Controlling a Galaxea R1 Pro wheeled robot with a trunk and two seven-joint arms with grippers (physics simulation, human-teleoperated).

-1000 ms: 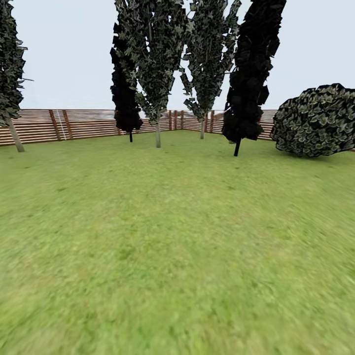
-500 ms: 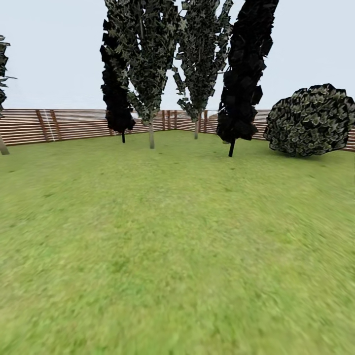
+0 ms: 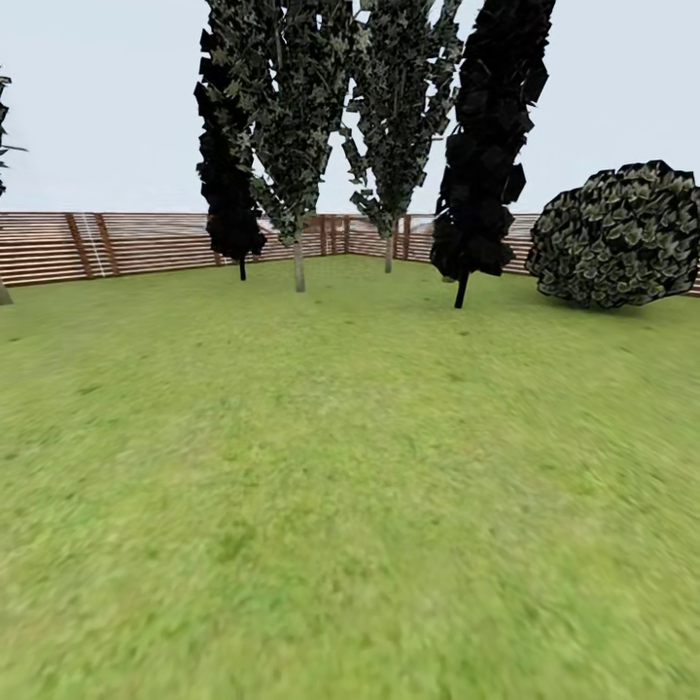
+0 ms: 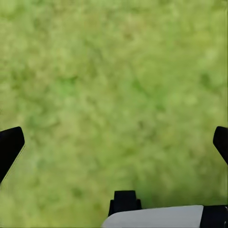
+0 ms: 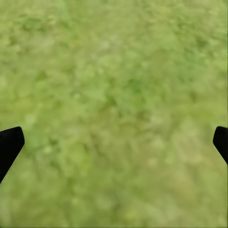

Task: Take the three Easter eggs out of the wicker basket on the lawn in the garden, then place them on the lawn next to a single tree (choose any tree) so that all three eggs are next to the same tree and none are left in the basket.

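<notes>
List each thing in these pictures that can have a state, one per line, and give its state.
left gripper: open, nothing between its fingers, over grass.
right gripper: open, empty, over grass.
lawn: bare grass ahead.
trees: upright, near the fence.
bush: round, resting on the lawn.

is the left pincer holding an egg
No, the left pincer is open, its two dark fingers wide apart with bare grass between them.

Tree tops cut off by top edge. Bush clipped at right edge. Near lawn blurred.
</notes>
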